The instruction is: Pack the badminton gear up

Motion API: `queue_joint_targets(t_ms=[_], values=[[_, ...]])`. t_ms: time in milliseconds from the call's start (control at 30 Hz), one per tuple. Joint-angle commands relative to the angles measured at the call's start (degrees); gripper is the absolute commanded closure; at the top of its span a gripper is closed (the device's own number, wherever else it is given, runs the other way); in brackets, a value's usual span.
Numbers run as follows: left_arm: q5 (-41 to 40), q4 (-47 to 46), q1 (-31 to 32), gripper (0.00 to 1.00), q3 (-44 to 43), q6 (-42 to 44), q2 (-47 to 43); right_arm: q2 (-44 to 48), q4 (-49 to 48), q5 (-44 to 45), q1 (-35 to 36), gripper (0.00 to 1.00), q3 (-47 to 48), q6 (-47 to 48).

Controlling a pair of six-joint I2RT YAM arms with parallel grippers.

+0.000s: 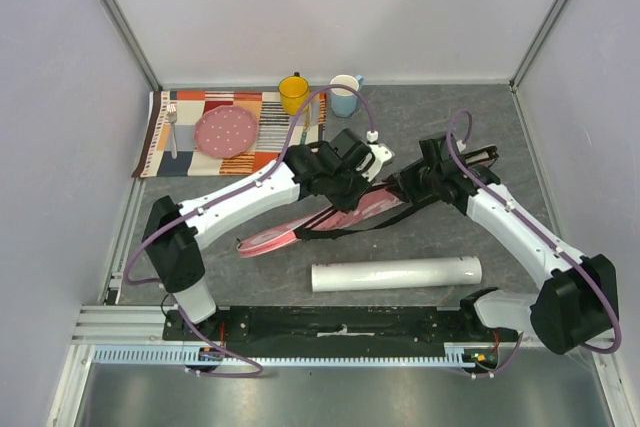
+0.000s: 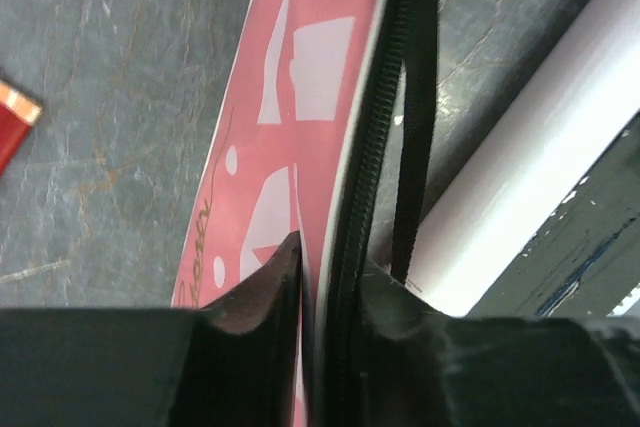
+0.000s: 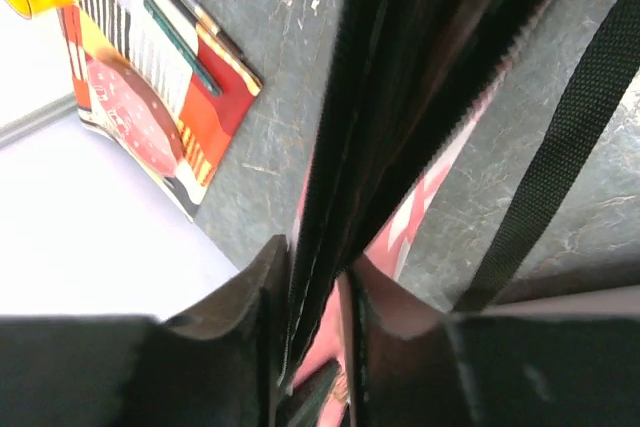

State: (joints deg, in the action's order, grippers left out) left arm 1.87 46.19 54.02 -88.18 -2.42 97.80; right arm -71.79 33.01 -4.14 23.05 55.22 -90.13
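Pink racket bag [image 1: 352, 212] lies slantwise in the middle of the desk [image 1: 480, 127], just beyond the long white tube [image 1: 396, 274]. The left tool [image 2: 328, 262] pinches its zipped rim. The right tool [image 3: 315, 262] is clamped on the black zip edge at the bag's far end.

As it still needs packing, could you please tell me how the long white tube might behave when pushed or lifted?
The long white tube would probably roll if nudged sideways: it is round and lies on its side on the flat grey table. Its smooth, plain surface might slip in a pinch grip.
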Motion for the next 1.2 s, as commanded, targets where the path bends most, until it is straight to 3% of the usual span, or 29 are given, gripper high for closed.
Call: queue_joint_targets(t_ms=[0, 33, 100, 200, 333, 567, 767, 867, 1067, 1167], values=[[4.6, -5.4, -0.3, 0.59, -4.6, -0.5, -2.3, -1.8, -1.0, 3.8, 0.2, 0.78, 1.9, -3.7], [4.6, -4.2, -0.2, 0.45, -4.9, 0.4, -2.9, -2.3, -1.3, 5.3, 0.2, 0.86, 2.0, -3.9], [4.2, -2.9, -0.6, 0.32, -4.8, 3.9, -6.4, -3.2, -1.6, 5.3, 0.1, 1.0, 2.6, -4.1], [4.6, -0.9, -1.2, 0.15, -1.9, 8.3, -15.1, -6.2, -1.8, 4.3, -0.6, 1.0, 4.5, -3.3], [4.5, -0.1, -1.5, 0.1, 7.6, 11.5, -28.9, -10.2, -2.7, -0.8, -3.5, 1.0, 5.3, -2.6], [5.7, -3.6, -1.1, 0.06, 28.6, 13.0, -45.6, -12.4, -3.7, -8.2, -8.9, 1.0, 7.3, -0.7], [-1.2, -8.9, 5.3, 0.04, 34.7, 20.6, -46.4, -14.2, -3.7, -12.9, -10.1, 1.0, 8.4, -1.5], [-12.8, -13.2, 9.7, 0.05, 37.0, 25.3, -43.5, -14.4, -3.3, -13.4, -10.6, 1.0, 9.6, -2.1], [-20.8, -21.0, 11.2, 0.15, 40.1, 27.4, -40.2, -14.9, -3.1, -14.2, -10.8, 1.0, 11.0, -3.2], [-22.3, -22.3, 11.2, 0.3, 41.1, 27.3, -38.3, -14.7, -3.1, -14.5, -10.8, 1.0, 11.1, -4.2]])
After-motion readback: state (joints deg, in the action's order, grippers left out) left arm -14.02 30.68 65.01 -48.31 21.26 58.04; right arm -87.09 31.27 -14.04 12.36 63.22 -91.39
